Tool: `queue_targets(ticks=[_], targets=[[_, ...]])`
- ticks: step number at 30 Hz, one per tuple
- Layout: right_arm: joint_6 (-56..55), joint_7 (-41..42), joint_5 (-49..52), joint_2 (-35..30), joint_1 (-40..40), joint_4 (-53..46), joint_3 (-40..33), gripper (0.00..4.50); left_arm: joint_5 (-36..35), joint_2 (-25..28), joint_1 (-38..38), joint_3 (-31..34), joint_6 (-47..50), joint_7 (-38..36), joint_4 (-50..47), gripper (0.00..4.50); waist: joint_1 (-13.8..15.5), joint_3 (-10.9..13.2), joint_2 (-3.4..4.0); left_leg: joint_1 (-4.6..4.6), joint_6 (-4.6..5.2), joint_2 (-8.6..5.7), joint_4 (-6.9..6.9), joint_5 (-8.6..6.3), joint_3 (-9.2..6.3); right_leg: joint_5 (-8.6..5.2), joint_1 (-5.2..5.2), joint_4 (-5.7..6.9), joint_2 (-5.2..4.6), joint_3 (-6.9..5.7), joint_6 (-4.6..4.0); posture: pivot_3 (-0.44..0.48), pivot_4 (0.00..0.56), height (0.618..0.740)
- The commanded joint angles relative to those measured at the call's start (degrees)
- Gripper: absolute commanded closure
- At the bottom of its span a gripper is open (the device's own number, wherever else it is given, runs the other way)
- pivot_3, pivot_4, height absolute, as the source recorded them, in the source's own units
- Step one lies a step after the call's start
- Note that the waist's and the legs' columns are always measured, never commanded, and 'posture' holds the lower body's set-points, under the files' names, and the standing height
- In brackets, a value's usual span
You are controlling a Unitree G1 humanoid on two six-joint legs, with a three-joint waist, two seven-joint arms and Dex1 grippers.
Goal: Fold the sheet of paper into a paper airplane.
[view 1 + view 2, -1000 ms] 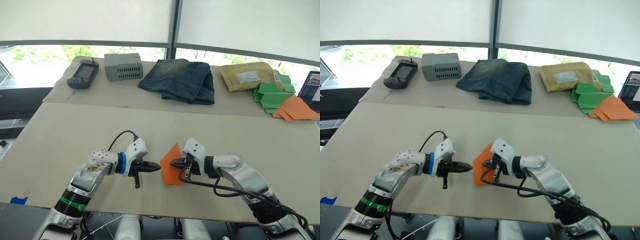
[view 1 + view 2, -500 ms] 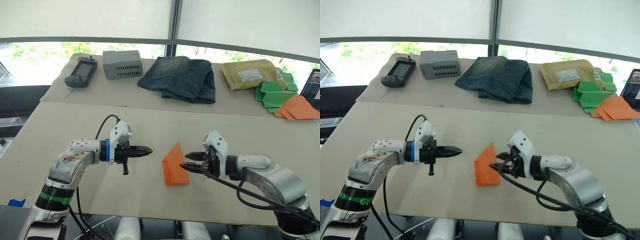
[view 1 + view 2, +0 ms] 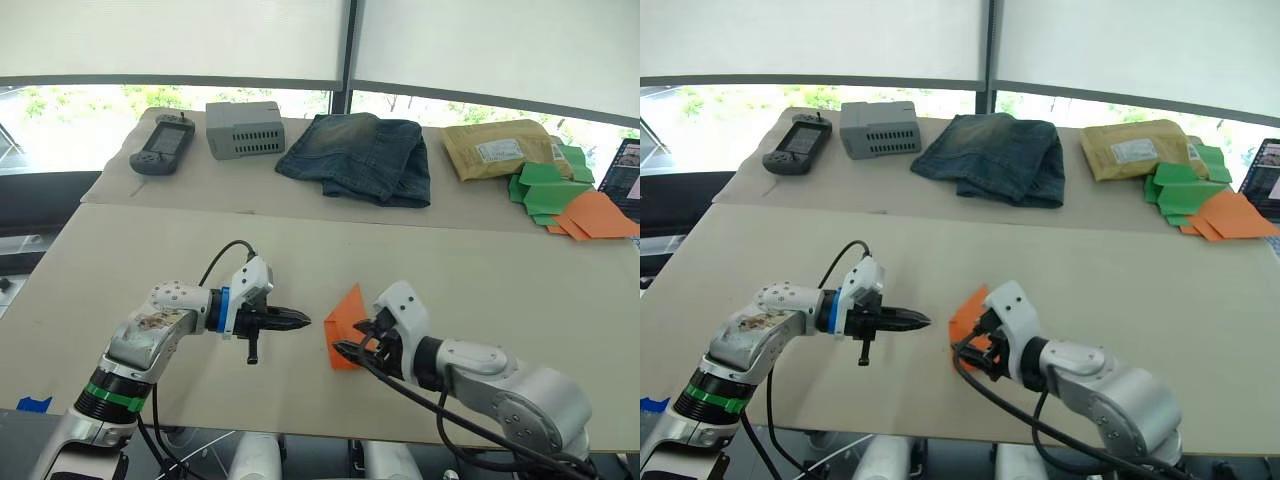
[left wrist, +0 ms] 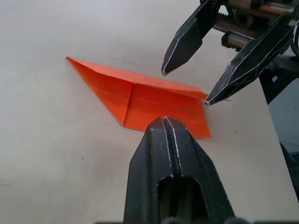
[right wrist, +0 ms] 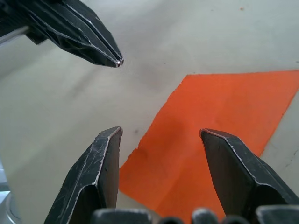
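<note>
The sheet of paper (image 3: 347, 308) is a bright-orange folded wedge lying flat on the tan table (image 3: 150, 260), its point aimed away from me. My left gripper (image 3: 303, 321) is shut and empty, its tip a short way left of the paper and not touching it. My right gripper (image 3: 352, 339) is open at the paper's near right corner, one finger on either side of that corner. In the right wrist view the paper (image 5: 219, 121) lies between and beyond its spread fingertips (image 5: 115, 134). The left wrist view shows the creased wedge (image 4: 140, 95) just past the left gripper's closed tips.
Along the back of the table lie a handheld controller (image 3: 163, 146), a grey box (image 3: 245, 129), folded jeans (image 3: 360, 157), a tan padded envelope (image 3: 495, 149), and green (image 3: 545, 190) and orange (image 3: 598, 216) paper pieces. The table's near edge runs just below both arms.
The right gripper opened and let go of the paper, which now lies flat. Both grippers drew apart, then came back in close to the paper.
</note>
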Motion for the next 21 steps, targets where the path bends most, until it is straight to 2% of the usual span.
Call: queue_targets(ticks=[1,4,5,9,12,13,15,17,21], targets=[[0.1,-1.3,-0.1,-0.6,-0.7,-3.5,-2.9,1.53,-1.7,-1.7,-3.6,1.7,0.8,1.0,2.0,4.50,0.2,0.0,0.00,0.00,0.00,0.00,0.02,0.00,-0.01,0.00,0.01,0.01,0.01,-0.01,0.01,0.000,0.150,0.716],[-0.6,0.2,0.6,-3.5,-1.3,-4.1,-6.3,1.53,-3.3,-3.6,-6.0,2.1,3.3,1.8,3.7,4.50,0.1,0.0,0.00,-0.01,0.00,-0.03,0.18,0.00,-0.03,0.04,0.12,0.00,0.00,-0.01,0.07,0.000,0.150,0.716],[-1.4,2.1,1.3,-6.1,-1.4,-4.5,-8.2,1.50,-3.2,-4.4,-7.5,1.8,4.4,2.6,5.0,3.96,0.1,0.0,0.00,-0.01,0.00,-0.04,0.22,0.00,-0.03,0.05,0.15,-0.04,-0.01,0.02,0.10,0.000,0.150,0.716],[-5.9,9.2,2.4,-17.0,0.1,-6.0,-13.9,1.50,-2.4,-7.1,-12.9,-0.2,8.1,3.8,10.2,2.74,0.4,0.1,-0.01,0.02,0.01,-0.13,0.29,0.01,-0.11,0.07,0.33,-0.12,-0.01,0.04,0.15,0.000,0.150,0.716],[-9.0,11.2,2.3,-20.6,2.0,-5.3,-16.5,1.50,-3.7,-12.7,-18.0,2.2,14.6,11.1,14.9,1.68,0.8,0.1,-0.06,0.06,0.01,-0.12,0.24,0.01,-0.20,0.05,0.39,-0.14,0.03,0.01,0.16,0.000,0.150,0.716],[-10.3,11.3,1.4,-21.6,2.7,-4.9,-16.9,1.50,-2.7,-13.4,-21.3,0.6,22.0,13.7,16.4,1.36,0.8,0.1,-0.09,0.03,0.02,-0.14,0.25,0.01,-0.27,0.05,0.40,-0.13,0.05,-0.03,0.17,0.000,0.150,0.716],[-12.4,10.9,0.0,-22.6,3.6,-4.3,-17.0,1.50,-4.0,-13.2,-26.0,-1.3,35.3,14.5,19.0,0.66,1.0,0.2,-0.28,0.01,0.02,-0.17,0.28,0.01,-0.36,0.14,0.41,-0.08,0.07,-0.03,0.34,0.000,0.150,0.716],[-13.7,10.5,-0.5,-22.9,4.3,-3.9,-17.0,1.50,-7.6,-14.0,-29.2,0.6,43.4,13.3,21.9,0.07,0.7,0.3,-0.32,0.01,0.04,-0.19,0.29,0.02,-0.44,0.30,0.40,-0.07,0.10,-0.01,0.61,0.000,0.150,0.716],[-15.5,10.0,-1.6,-23.1,5.0,-3.2,-16.6,1.50,-10.8,-16.4,-36.3,3.2,52.0,12.8,30.0,0.07,1.0,0.3,-0.35,-0.01,0.04,-0.26,0.30,0.03,-0.55,0.29,0.40,-0.07,0.05,-0.04,0.61,0.000,0.150,0.716]])
